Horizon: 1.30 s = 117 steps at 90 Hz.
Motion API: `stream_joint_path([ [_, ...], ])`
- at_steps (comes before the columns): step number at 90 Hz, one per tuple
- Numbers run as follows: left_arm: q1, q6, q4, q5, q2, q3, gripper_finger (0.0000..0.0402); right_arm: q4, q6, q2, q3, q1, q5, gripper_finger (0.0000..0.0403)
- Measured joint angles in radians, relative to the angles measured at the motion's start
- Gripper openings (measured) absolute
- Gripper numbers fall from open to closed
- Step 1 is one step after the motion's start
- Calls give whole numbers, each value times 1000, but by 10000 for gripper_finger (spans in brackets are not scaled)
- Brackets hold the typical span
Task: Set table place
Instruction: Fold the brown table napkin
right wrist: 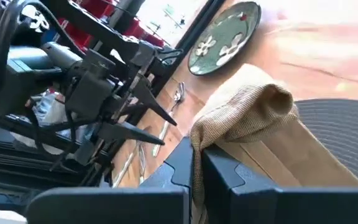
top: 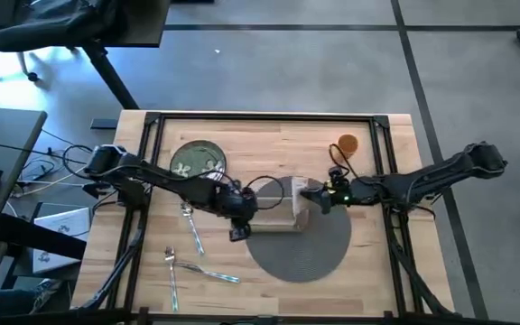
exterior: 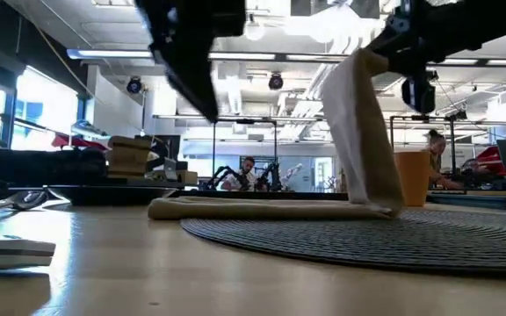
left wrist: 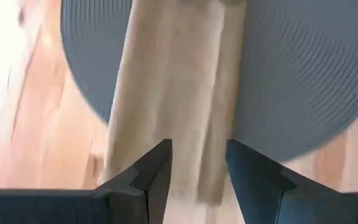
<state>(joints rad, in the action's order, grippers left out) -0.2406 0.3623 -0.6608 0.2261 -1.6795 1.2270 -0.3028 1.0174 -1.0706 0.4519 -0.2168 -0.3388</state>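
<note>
A beige napkin, folded into a strip, lies across the far left part of the round grey mat. Its right end is raised to my right gripper, which is shut on it. In the low view the napkin climbs steeply from the mat to that gripper. My left gripper hovers open over the strip's left end, touching nothing. In the left wrist view its fingers stand above the napkin. My right gripper pinches the napkin's right end between its two fingers, and folded cloth bunches up over the fingertips. The fingers come about level from the table's right. The held end is lifted clear. The rest slopes down, and the strip's left part lies flat on the mat.
A green floral plate sits at the far left and an orange cup at the far right. Cutlery lies left of the mat, with more pieces near the front left. Black rails frame the table.
</note>
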Motion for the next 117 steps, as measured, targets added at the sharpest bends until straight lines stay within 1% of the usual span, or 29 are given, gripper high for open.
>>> stream_joint_path([
  [5, -9, 19, 41, 18, 17, -51, 135, -46, 16, -42, 0, 5, 4, 0],
  [19, -18, 59, 141, 21, 24, -171, 135, -202, 57, -164, 0, 21, 9, 0],
  [33, -18, 81, 212, 23, 25, -233, 135, -353, 107, -281, 0, 36, 9, 0],
  [42, -18, 70, 248, 37, 26, -238, 135, -414, 131, -359, 20, 36, 10, 0],
  [49, -18, 48, 268, 57, 26, -238, 135, -420, 125, -417, 71, 36, 17, 0],
  [61, -15, 11, 331, 57, 26, -238, 135, -406, 71, -516, 175, 36, 35, 0],
  [70, -15, 6, 334, 56, 26, -238, 135, -357, 58, -579, 248, 39, 38, 0],
  [82, -15, 28, 318, 48, 26, -238, 135, -314, 61, -660, 318, 40, 86, 0],
  [93, -15, 55, 299, 27, 29, -238, 135, -305, 91, -724, 355, 48, 150, 0],
  [105, -20, 106, 244, 5, 62, -238, 135, -305, 122, -755, 367, 69, 194, 0],
  [117, -32, 135, 194, 13, 124, -238, 135, -304, 133, -764, 367, 82, 202, 0],
])
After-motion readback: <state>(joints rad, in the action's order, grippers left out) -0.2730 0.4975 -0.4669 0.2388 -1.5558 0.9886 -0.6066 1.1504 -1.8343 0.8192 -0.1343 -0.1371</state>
